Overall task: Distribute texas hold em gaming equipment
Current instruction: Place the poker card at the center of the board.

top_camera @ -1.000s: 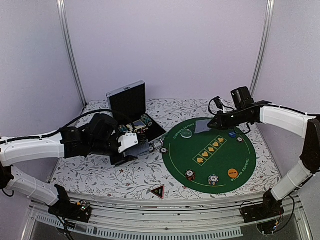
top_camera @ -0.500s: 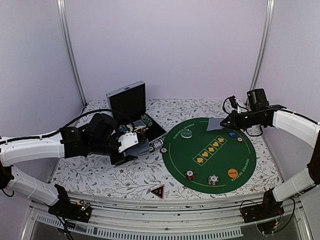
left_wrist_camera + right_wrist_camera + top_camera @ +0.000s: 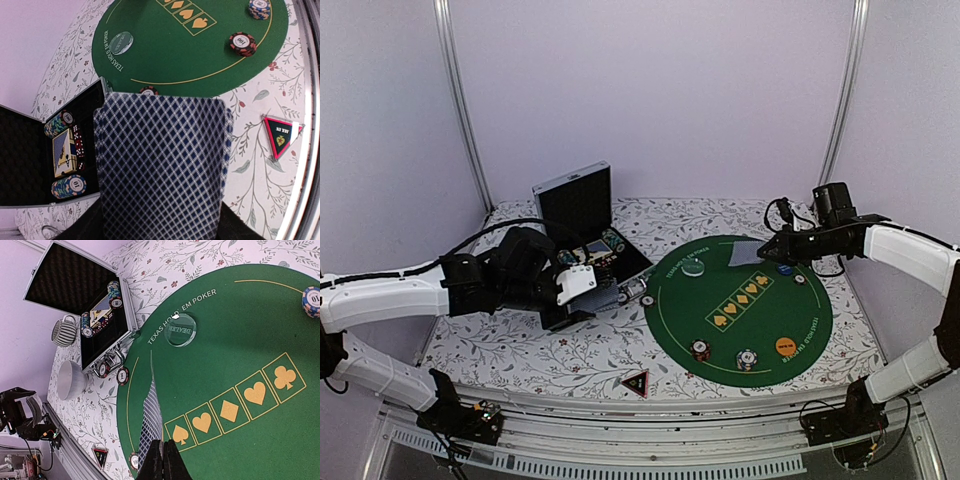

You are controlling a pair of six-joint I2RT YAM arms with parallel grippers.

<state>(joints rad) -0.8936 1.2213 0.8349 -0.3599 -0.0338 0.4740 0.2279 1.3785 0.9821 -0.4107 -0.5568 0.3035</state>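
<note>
My left gripper point(image 3: 160, 226) holds a deck of blue-checked playing cards point(image 3: 162, 170), held above the flowered cloth left of the round green mat point(image 3: 750, 310). In the top view this gripper point(image 3: 582, 287) hangs in front of the open case. My right gripper point(image 3: 772, 249) is shut on a single card point(image 3: 745, 253) over the mat's far edge. The right wrist view shows that card point(image 3: 150, 417) edge-on, sticking out from the gripper point(image 3: 163, 456). Poker chips point(image 3: 700, 350) point(image 3: 747, 358), an orange disc point(image 3: 785, 346), a blue disc point(image 3: 785, 268) and a clear dealer disc point(image 3: 693, 267) lie on the mat. The black triangle point(image 3: 635, 383) lies near the front edge.
An open metal case point(image 3: 582, 215) with chips and cards point(image 3: 65, 150) stands at the back left. Two loose chips point(image 3: 122, 375) lie beside it. A ribbed mug point(image 3: 64, 332) and a white bowl point(image 3: 71, 380) stand left of the case. The table's front rail point(image 3: 650, 420) runs below the mat.
My right gripper carried its card rightward along the mat's far edge. The left arm and its deck have not moved.
</note>
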